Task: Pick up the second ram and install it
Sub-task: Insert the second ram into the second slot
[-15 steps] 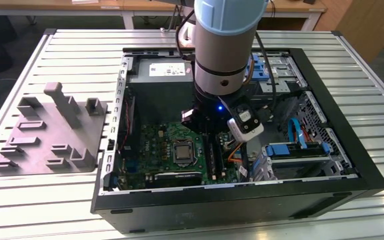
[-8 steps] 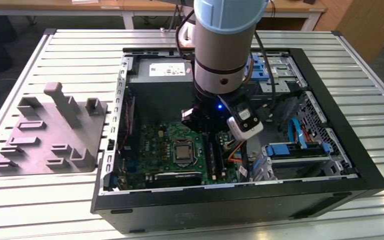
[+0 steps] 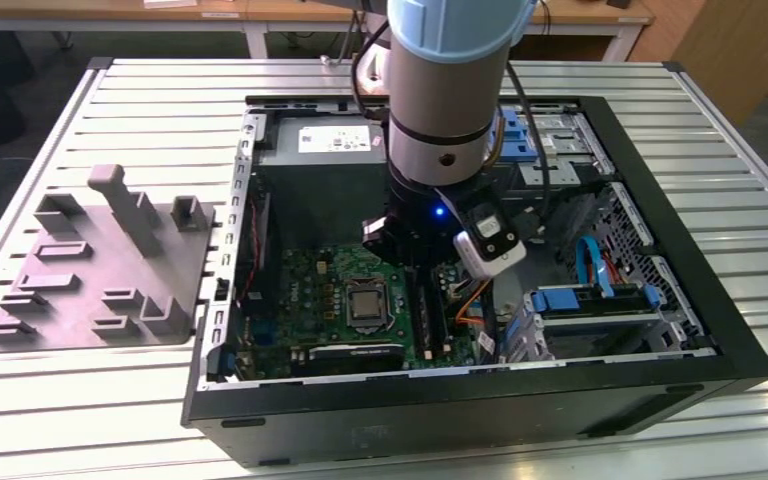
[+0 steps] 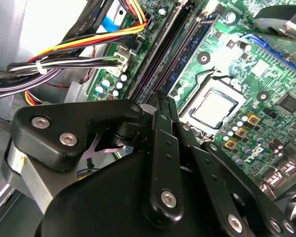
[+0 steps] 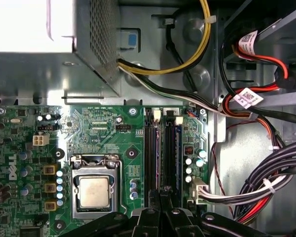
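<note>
The arm is down inside the open case (image 3: 491, 410) on the worktop (image 3: 157, 100). The end effector (image 5: 163, 193), its fingers pressed together, hangs over the memory slots beside the processor (image 5: 93, 191). The ram (image 5: 178, 158) stands in a slot just at the fingertips.

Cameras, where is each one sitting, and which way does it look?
Exterior view: off the arm and high up, looking down into the open computer case; the arm stands over it.
First wrist view: on the wrist, facing the motherboard squarely; the gripper shows.
Second wrist view: on the wrist, looking slantwise past the gripper's black linkage at the board.
Shared: both wrist views show the processor socket and the memory slots.
</note>
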`<state>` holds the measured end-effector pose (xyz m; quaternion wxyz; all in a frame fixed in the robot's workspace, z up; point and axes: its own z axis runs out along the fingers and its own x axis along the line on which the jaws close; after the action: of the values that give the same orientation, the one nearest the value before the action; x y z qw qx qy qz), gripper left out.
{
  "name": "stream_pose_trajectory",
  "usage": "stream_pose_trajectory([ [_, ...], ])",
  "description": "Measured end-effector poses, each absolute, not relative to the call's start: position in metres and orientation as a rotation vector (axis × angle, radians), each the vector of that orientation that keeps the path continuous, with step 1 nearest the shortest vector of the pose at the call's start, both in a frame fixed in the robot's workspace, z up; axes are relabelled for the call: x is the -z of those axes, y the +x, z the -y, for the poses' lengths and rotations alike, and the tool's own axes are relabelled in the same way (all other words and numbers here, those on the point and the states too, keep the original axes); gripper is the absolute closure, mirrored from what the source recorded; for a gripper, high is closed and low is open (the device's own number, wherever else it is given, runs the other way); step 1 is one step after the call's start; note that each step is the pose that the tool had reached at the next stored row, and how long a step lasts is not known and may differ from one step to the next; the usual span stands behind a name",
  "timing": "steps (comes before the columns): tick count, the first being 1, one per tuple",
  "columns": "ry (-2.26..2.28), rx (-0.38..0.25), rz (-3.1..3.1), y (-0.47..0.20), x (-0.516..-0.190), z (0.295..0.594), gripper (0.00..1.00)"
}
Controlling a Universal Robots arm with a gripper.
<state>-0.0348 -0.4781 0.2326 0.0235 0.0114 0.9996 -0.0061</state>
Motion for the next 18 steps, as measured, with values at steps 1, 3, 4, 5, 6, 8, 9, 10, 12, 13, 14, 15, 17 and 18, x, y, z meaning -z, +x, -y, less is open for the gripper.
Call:
stream_pose_trajectory([
  [1,0.035,0.020,-3.094,-0.0348,-0.2323,0.4779,0.89],
  [3,0.035,0.021,-3.095,-0.0349,-0.2320,0.4778,0.89],
  [4,0.035,0.023,-3.094,-0.0348,-0.2319,0.4778,0.89],
  [5,0.035,0.028,-3.094,-0.0349,-0.2318,0.4777,0.89],
  [6,0.035,0.033,-3.094,-0.0349,-0.2317,0.4777,0.89],
  [8,0.035,0.037,-3.095,-0.0349,-0.2317,0.4775,0.89],
  [9,0.035,0.037,-3.095,-0.0348,-0.2317,0.4774,0.89],
  [10,0.035,0.037,-3.095,-0.0349,-0.2317,0.4771,0.89],
  [12,0.035,0.037,-3.094,-0.0349,-0.2317,0.4765,0.89],
  [13,0.035,0.037,-3.095,-0.0349,-0.2317,0.4764,0.89],
  [14,0.035,0.037,-3.094,-0.0348,-0.2316,0.4763,0.89],
  [15,0.035,0.037,-3.094,-0.0348,-0.2315,0.4760,0.89],
  [17,0.035,0.037,-3.094,-0.0349,-0.2313,0.4749,0.89],
  [18,0.035,0.037,-3.094,-0.0348,-0.2311,0.4743,0.89],
])
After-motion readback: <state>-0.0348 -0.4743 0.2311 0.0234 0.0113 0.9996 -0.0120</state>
